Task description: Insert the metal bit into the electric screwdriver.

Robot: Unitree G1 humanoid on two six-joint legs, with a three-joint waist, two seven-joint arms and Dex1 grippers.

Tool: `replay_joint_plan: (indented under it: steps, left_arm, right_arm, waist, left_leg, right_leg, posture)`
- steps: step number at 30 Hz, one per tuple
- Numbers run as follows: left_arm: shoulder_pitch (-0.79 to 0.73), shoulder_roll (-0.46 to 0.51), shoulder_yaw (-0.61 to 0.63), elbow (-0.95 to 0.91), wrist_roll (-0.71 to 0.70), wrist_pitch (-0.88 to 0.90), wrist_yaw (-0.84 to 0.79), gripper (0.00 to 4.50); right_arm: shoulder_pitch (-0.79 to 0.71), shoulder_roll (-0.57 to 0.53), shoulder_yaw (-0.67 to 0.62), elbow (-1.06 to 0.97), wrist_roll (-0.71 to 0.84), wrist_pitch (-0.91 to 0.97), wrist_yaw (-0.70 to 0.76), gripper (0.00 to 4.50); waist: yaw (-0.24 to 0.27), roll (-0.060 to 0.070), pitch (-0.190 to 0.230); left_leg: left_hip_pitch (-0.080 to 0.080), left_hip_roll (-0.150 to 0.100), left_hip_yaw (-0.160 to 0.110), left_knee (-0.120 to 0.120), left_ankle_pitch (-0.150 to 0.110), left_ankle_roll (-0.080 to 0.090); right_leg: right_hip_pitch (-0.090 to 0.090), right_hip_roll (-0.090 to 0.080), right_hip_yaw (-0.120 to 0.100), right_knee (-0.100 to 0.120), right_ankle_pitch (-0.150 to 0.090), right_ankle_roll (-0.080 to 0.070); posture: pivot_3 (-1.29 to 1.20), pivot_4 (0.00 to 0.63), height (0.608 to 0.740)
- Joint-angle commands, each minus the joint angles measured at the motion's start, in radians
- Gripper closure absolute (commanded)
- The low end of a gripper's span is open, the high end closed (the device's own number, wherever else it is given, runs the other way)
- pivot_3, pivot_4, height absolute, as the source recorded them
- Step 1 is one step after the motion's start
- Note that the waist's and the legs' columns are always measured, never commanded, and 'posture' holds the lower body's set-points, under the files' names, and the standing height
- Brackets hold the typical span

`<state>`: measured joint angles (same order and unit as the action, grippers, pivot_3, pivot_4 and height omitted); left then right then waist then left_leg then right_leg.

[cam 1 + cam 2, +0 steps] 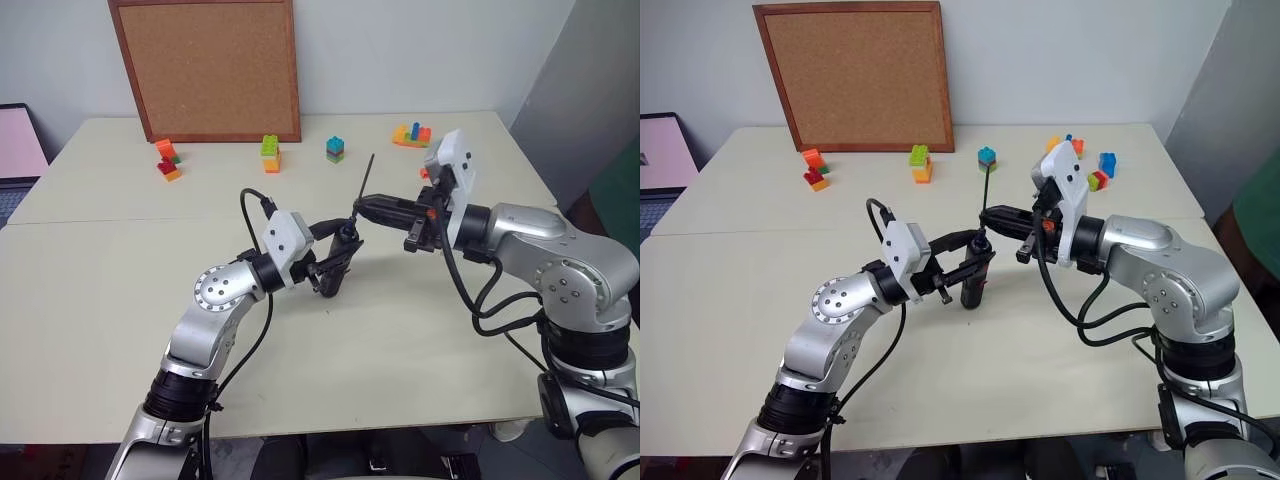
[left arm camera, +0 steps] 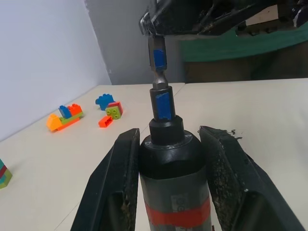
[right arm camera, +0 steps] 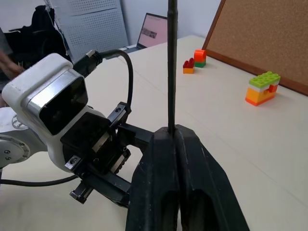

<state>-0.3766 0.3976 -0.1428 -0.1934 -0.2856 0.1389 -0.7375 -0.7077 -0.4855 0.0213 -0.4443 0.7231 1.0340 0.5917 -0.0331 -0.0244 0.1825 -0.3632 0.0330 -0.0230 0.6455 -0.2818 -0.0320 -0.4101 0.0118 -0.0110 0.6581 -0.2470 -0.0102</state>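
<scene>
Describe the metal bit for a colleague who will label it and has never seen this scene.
Above the middle of the beige table, two grippers meet. The metal bit rises from the right gripper: a thin, dark rod, unlike the colourful blocks behind.

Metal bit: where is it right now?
The metal bit stands upright mid-table, pinched by the right gripper, its lower end in the electric screwdriver.
</scene>
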Motion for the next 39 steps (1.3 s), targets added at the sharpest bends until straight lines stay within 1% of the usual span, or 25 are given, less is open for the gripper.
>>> replay_joint_plan:
  steps: [1,2,4,5,9,13,18,24,31,36,39]
  left_arm:
    - [-0.012,0.018,0.039,0.006,0.045,0.0,0.047,2.92]
    - [-0.012,0.018,0.038,0.005,0.045,0.001,0.048,2.92]
    - [-0.01,0.018,0.037,0.0,0.044,0.004,0.047,2.92]
    - [-0.008,0.019,0.036,-0.003,0.044,0.004,0.046,2.92]
    - [-0.007,0.02,0.033,-0.009,0.043,0.009,0.046,2.92]
    - [-0.007,0.023,0.033,-0.016,0.041,0.014,0.047,2.92]
    - [-0.002,0.028,0.033,-0.024,0.039,0.019,0.051,2.92]
    - [0.005,0.025,0.037,-0.032,0.035,0.02,0.064,2.92]
    - [0.036,0.004,0.044,-0.093,0.015,0.034,0.105,2.92]
    - [0.058,0.008,0.04,-0.102,0.019,0.039,0.112,2.92]
    - [0.056,0.012,0.04,-0.098,0.025,0.04,0.117,2.92]
  right_arm:
    - [-0.004,-0.001,0.068,-0.036,0.03,0.018,0.049,3.29]
    - [-0.009,-0.003,0.062,-0.034,0.033,0.014,0.05,3.16]
    - [-0.016,-0.005,0.047,-0.03,0.038,0.013,0.048,2.69]
    - [-0.018,-0.009,0.042,-0.029,0.041,0.011,0.053,2.55]
    - [-0.022,-0.017,0.026,-0.027,0.042,0.004,0.056,1.68]
    - [-0.034,-0.021,0.005,-0.028,0.053,0.003,0.061,1.65]
    - [-0.08,-0.029,-0.052,-0.002,0.076,-0.006,0.054,1.65]
    - [-0.113,-0.008,-0.076,0.021,0.088,-0.013,0.034,1.65]
    - [-0.131,0.014,-0.078,0.036,0.102,-0.014,0.008,1.65]
    - [-0.134,0.017,-0.069,0.047,0.094,-0.023,0.004,1.65]
    - [-0.118,-0.011,-0.058,0.044,0.068,-0.039,0.021,1.65]
  waist:
    - [0.0,0.0,0.0]
    - [0.0,0.0,0.0]
    - [0.0,0.0,0.0]
    - [0.0,0.0,0.001]
    - [0.0,0.0,0.001]
    - [0.0,0.0,0.001]
    - [0.0,0.0,0.001]
    - [0.001,0.0,0.001]
    - [0.001,0.0,0.001]
    - [0.001,0.0,0.001]
    - [0.001,0.0,0.001]
  left_leg:
    - [0.0,0.0,0.0,0.0,0.0,0.0]
    - [0.0,0.0,0.0,0.0,0.0,0.0]
    - [-0.001,0.0,0.0,0.0,0.0,0.0]
    - [-0.002,0.0,0.0,0.0,0.0,0.0]
    - [-0.004,0.0,0.001,0.0,0.0,0.0]
    - [-0.006,0.0,0.001,0.0,0.0,0.0]
    - [-0.012,0.0,0.001,0.0,0.0,0.0]
    - [-0.013,0.0,0.001,0.0,0.0,0.0]
    - [-0.013,0.0,0.001,0.0,0.0,0.0]
    - [-0.014,0.0,0.001,0.001,0.0,0.0]
    - [-0.014,0.0,0.001,0.001,0.0,0.0]
  right_leg:
    - [0.0,0.0,0.0,0.0,0.0,0.0]
    - [-0.001,0.0,0.0,0.0,0.0,0.0]
    - [-0.003,0.0,0.0,0.0,0.0,0.0]
    - [-0.004,0.0,0.0,0.0,0.0,0.0]
    - [-0.006,0.0,0.001,0.0,0.0,0.0]
    - [-0.008,0.0,0.001,-0.001,0.0,0.0]
    - [-0.013,0.0,0.001,-0.001,0.0,0.0]
    - [-0.013,0.0,0.001,-0.001,0.0,0.0]
    - [-0.013,0.0,0.001,-0.001,0.0,0.0]
    - [-0.013,0.0,0.001,-0.001,0.0,0.0]
    - [-0.013,0.0,0.001,-0.001,0.0,0.0]
  posture:
    - [0.0,0.15,0.74]
    - [0.0,0.15,0.74]
    - [0.0,0.15,0.74]
    - [0.0,0.15,0.74]
    - [0.0,0.15,0.74]
    - [0.0,0.15,0.74]
    - [0.0,0.15,0.74]
    - [0.0,0.15,0.74]
    - [0.0,0.15,0.74]
    - [0.0,0.15,0.74]
    - [0.0,0.15,0.74]
